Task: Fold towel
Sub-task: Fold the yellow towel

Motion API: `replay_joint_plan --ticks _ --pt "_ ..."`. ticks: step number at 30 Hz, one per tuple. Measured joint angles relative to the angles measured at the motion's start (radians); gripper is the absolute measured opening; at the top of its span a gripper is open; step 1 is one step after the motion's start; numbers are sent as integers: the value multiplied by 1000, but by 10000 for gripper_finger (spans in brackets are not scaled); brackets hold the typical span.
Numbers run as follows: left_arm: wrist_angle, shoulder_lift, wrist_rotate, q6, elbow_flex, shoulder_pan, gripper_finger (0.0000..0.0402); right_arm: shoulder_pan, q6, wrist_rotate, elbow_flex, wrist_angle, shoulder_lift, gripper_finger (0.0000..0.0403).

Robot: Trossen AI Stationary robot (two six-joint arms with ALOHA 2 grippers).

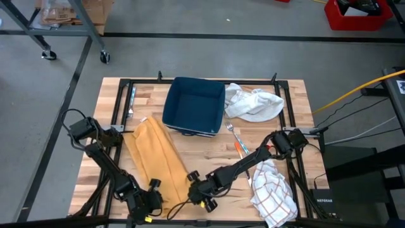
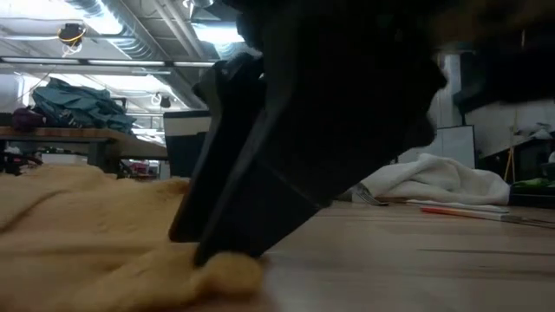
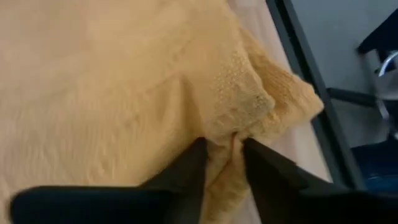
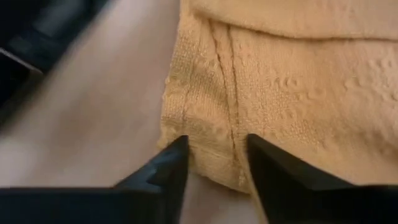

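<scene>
A yellow towel (image 1: 155,155) lies folded into a long strip on the wooden table, running from beside the blue bin toward the near edge. Both grippers are down at its near end. My left gripper (image 1: 152,190) is at the near left corner and is closing on a ridge of the cloth (image 3: 222,146). My right gripper (image 1: 193,182) is at the near right corner, its open fingers set astride the hemmed edge (image 4: 214,152). In the low view a dark gripper (image 2: 217,251) comes down onto the towel's end. My left gripper is closing on a small raised fold of the towel (image 3: 227,134) between its two fingertips, close to the near left corner. The fingers slant down from the near side. The rest of the towel lies flat on the table. My right gripper's fingertips (image 4: 174,155) rest on the towel's near right corner, slanting down. A strip of the stitched hem (image 4: 217,140) lies flat between them, not gathered; the towel stays on the table.
A dark blue bin (image 1: 193,104) stands at the far middle, with a white cloth (image 1: 253,102) to its right. An orange-handled knife and a teal-handled fork lie mid-table, and a white checked cloth (image 1: 273,187) lies at the near right. Black frame rails border the table.
</scene>
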Motion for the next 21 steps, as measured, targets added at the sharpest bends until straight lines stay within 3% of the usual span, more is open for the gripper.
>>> replay_joint_plan --ticks 4,7,13,18,21 --pt "1 0 3 -79 0 -24 23 28 111 -40 -2 77 5 65" --pt "6 0 1 -143 0 -41 8 48 201 -46 14 127 9 15" --pt "101 -4 -1 -212 0 -82 3 78 307 -28 86 174 9 30" --pt "228 -11 -7 -226 0 -118 2 89 317 9 176 179 8 8" --pt "286 -29 -37 -247 0 -136 2 88 317 68 223 185 5 16"
